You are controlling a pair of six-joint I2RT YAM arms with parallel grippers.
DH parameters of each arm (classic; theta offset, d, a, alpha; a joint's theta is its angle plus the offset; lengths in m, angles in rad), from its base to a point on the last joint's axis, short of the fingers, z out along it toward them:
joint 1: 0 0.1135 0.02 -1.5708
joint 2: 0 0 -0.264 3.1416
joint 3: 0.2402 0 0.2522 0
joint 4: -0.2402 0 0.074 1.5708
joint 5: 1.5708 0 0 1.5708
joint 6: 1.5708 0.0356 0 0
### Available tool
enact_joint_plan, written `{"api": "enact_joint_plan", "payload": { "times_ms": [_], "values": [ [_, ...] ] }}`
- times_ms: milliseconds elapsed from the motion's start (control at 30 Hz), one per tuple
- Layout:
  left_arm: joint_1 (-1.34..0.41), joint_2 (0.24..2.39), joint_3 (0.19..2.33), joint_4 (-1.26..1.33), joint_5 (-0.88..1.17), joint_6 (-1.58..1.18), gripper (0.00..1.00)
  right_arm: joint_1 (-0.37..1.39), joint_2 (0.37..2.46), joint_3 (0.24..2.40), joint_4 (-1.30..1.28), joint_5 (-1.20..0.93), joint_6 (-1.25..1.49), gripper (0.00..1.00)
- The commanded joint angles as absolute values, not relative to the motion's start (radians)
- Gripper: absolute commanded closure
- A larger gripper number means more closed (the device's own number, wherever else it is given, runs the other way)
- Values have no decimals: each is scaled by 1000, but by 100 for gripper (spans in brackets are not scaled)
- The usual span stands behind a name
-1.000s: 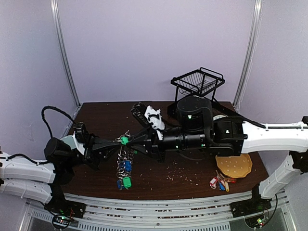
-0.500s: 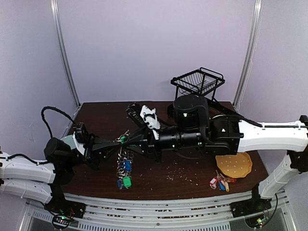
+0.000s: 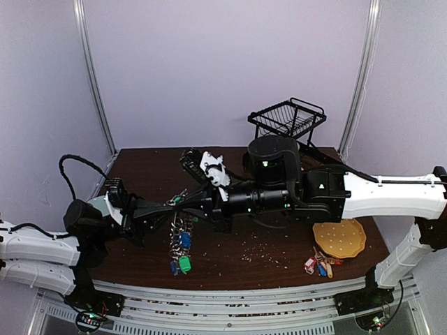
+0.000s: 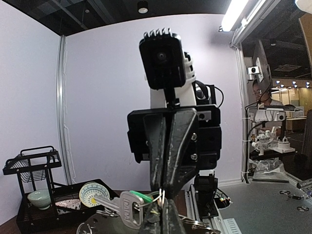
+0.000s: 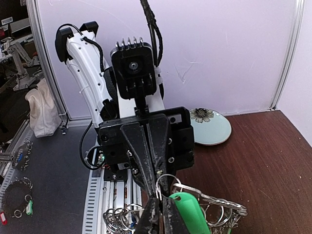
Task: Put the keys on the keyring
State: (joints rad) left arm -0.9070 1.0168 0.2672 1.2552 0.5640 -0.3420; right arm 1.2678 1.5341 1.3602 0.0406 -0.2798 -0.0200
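Green-tagged key (image 5: 187,209) hangs where both arms meet: left fingers (image 5: 139,151) clamp the keyring (image 3: 180,227) above the surface (image 3: 279,251), right fingers (image 5: 148,214) pinched shut beside it.

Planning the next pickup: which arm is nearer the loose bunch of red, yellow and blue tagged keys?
Right. The right arm reaches across just behind the loose bunch; the left arm lies on the far side, the left gripper shut on the keyring.

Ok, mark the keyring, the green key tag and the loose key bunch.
keyring (image 3: 180,230), top view, on the hanging cluster of loops.
green key tag (image 5: 187,210), right wrist view, on the tag's middle.
loose key bunch (image 3: 318,265), top view, on the tags.
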Motion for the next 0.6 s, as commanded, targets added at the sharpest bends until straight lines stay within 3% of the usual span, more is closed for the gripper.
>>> {"api": "enact_joint_plan", "payload": {
  "times_ms": [0,233,433,500,567],
  "values": [
    [-911,998,281,1317,560,-325,100,1269,1551,1396,28,-302,-31,95],
    [-911,1002,283,1315,557,-328,100,1270,1558,1402,19,-306,-35,90],
    [-912,1000,284,1307,553,-327,100,1269,1559,1403,20,-310,-41,92],
    [-912,1001,285,1302,552,-325,100,1269,1559,1402,20,-311,-45,99],
    [-911,1001,285,1301,552,-325,100,1269,1557,1401,19,-310,-47,100]
  ]
}}
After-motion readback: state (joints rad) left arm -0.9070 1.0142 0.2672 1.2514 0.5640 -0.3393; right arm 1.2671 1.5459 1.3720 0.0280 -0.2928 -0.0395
